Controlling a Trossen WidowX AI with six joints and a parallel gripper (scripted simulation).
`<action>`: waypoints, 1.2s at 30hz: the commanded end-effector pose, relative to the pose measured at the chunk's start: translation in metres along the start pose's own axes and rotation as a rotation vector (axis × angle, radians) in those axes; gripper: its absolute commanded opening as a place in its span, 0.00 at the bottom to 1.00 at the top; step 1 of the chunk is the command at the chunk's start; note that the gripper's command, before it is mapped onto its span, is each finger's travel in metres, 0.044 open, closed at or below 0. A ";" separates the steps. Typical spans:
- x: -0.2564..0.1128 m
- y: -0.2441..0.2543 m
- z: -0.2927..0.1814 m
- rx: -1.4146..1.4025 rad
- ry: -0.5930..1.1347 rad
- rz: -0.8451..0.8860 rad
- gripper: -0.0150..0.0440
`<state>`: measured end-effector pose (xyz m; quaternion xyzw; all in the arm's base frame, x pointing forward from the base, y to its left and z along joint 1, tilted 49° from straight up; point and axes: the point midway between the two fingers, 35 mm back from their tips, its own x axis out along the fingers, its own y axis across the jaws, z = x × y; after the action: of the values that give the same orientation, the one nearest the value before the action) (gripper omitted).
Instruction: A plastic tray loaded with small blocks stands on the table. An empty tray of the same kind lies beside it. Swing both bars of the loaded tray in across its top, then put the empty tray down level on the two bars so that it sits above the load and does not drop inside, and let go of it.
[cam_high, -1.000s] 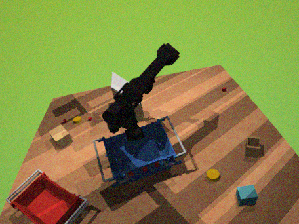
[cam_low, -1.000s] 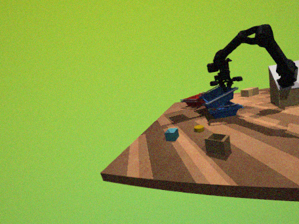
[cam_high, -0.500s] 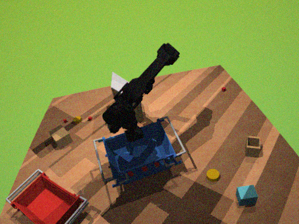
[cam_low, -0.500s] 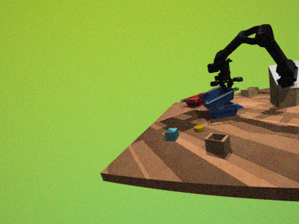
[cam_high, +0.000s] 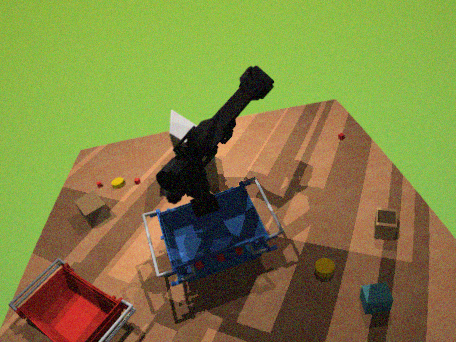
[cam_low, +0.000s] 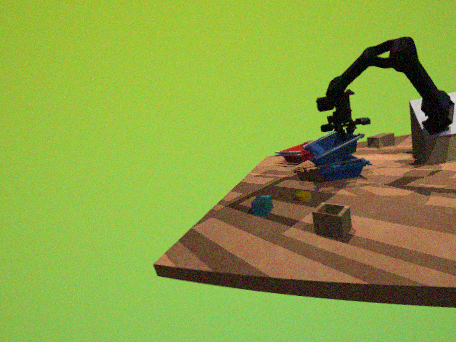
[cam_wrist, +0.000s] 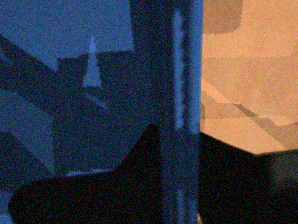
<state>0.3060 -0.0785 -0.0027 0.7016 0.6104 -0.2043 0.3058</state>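
Observation:
My gripper (cam_high: 206, 206) (cam_low: 345, 136) (cam_wrist: 163, 130) is shut on the near long wall of the empty blue tray (cam_high: 166, 236) (cam_low: 325, 149) (cam_wrist: 187, 65). That tray is tilted: its gripped side is high, its far side low, just over the loaded blue tray (cam_low: 345, 170). Whether the two touch I cannot tell. Small red blocks (cam_high: 221, 258) of the load show past the held tray's low edge. Grey wire bars stand at the left (cam_high: 151, 245) and right (cam_high: 270, 207) ends. The held tray hides most of the loaded one, so I cannot tell how its own bars lie.
A red tray (cam_high: 25, 300) (cam_low: 296, 159) with grey bars stands at the front left. A teal block (cam_high: 376, 298) (cam_low: 262, 205), a yellow disc (cam_high: 325, 269) (cam_low: 303, 196) and an open wooden box (cam_high: 386, 230) (cam_low: 332, 225) lie right. A tan block (cam_high: 91, 204) lies left.

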 end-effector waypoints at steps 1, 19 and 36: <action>0.004 -0.003 -0.002 -0.002 -0.001 -0.024 0.25; 0.011 -0.007 -0.002 -0.002 -0.001 -0.024 0.25; 0.011 -0.007 -0.002 -0.002 -0.001 -0.024 0.25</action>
<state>0.3037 -0.0734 -0.0080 0.7018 0.6102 -0.2040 0.3058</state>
